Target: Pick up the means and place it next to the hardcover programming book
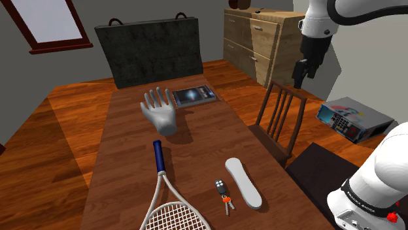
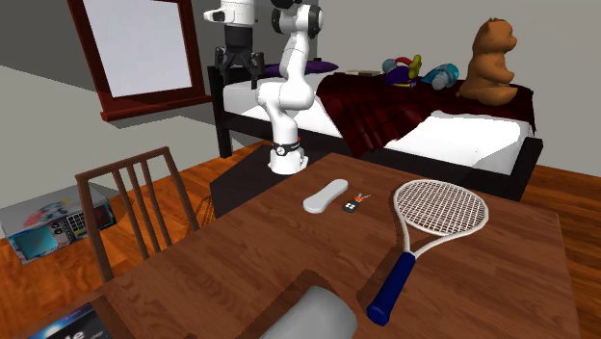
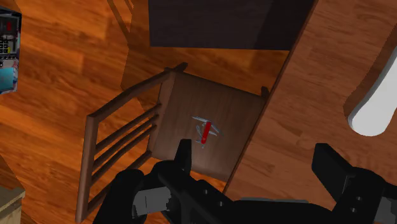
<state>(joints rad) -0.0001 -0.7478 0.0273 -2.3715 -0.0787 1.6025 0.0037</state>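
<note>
One red folding tool (image 3: 205, 130) lies on the chair seat (image 3: 230, 107) below the spread end effector (image 3: 257, 167).

Bedroom with grey walls (image 1: 13, 78) and a glossy red-brown wooden floor (image 1: 52, 131). Holds a long brown wooden table (image 1: 124, 160), with a slat-backed wooden chair (image 1: 271, 140) just beside it. Has a dark-red-framed window (image 1: 49, 23) on one wall, a light wooden dresser (image 1: 255, 39) near a corner, and a bed (image 2: 462, 130) with white mattress and dark red blanket.
</note>
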